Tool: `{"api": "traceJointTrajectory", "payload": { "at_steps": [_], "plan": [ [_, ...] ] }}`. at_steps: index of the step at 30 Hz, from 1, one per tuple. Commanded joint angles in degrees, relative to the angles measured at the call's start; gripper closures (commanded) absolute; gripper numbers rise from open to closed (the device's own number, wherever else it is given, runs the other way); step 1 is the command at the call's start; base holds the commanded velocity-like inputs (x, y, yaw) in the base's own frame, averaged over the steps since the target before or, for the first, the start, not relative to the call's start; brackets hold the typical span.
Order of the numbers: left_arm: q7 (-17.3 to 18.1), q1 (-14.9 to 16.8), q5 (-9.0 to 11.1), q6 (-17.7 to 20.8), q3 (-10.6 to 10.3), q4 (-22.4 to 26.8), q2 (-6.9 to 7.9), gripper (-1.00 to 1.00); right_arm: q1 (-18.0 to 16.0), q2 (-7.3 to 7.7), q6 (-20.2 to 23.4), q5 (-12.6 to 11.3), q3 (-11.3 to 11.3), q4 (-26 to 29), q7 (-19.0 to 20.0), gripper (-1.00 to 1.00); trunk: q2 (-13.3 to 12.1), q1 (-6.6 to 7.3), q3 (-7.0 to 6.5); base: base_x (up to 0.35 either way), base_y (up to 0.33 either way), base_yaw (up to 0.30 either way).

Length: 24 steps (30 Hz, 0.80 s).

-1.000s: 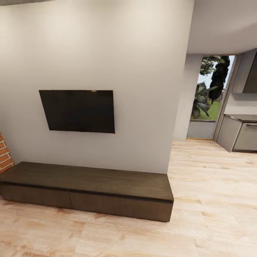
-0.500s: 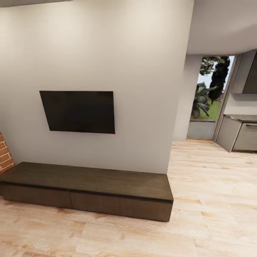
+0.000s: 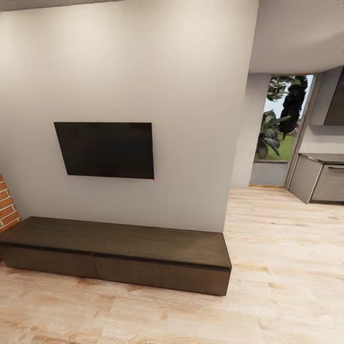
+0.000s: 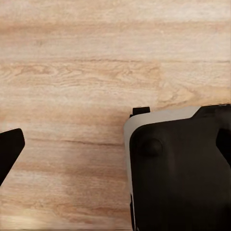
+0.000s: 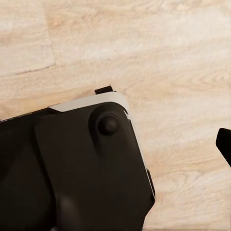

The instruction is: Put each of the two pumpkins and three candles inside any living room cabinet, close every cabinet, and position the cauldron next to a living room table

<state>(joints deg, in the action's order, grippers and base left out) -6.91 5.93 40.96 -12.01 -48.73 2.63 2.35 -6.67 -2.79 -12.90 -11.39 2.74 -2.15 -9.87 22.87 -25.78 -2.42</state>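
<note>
The cabinet (image 3: 119,243) is a long, low, dark brown unit standing against the white wall, and its flat drawer fronts (image 3: 157,276) are all closed. Nothing lies on its top. The pumpkins, candles and cauldron are out of view. My left gripper (image 4: 118,142) hangs over the wooden floor; one dark fingertip (image 4: 9,149) sits at the frame's edge, so the jaws stand wide apart and hold nothing. My right gripper (image 5: 115,139) hangs the same way, with one fingertip (image 5: 225,143) at the frame's edge.
A black TV (image 3: 106,149) hangs on the wall above the cabinet. A red brick corner (image 3: 7,203) stands at the far left. Open wooden floor (image 3: 286,267) runs right toward grey kitchen units (image 3: 321,177) and a garden window (image 3: 279,119). My own dark base (image 4: 178,168) is under both wrists.
The head view has shifted very slightly, so the camera has moved a little. The cabinet and the room have not changed.
</note>
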Motion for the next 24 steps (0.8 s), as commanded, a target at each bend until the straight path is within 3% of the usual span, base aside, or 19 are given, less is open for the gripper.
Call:
{"api": "traceJointTrajectory", "payload": {
  "at_steps": [1, 8, 24],
  "plan": [
    [-0.30, -0.14, 0.28, -0.03, -0.49, 0.09, 0.02, -1.00, -0.01, -0.05, -0.48, -0.15, 0.25, -0.22, 0.02, -1.00, 0.04, 0.00, 0.02, -0.177, 0.000, 0.000],
    [-0.30, -0.70, 0.33, -0.03, -0.49, 0.04, 0.02, -1.00, 0.81, -0.30, -0.46, -0.13, 0.25, -0.23, 0.02, -1.00, 0.04, 0.00, 0.02, -0.167, 0.000, 0.000],
    [-0.30, -1.78, 0.35, 0.13, -0.49, 0.08, 0.02, -1.00, 1.65, -0.41, -0.46, -0.04, 0.15, -0.23, 0.02, -1.00, 0.04, 0.00, 0.02, -0.012, 0.000, 0.000]
  ]
}}
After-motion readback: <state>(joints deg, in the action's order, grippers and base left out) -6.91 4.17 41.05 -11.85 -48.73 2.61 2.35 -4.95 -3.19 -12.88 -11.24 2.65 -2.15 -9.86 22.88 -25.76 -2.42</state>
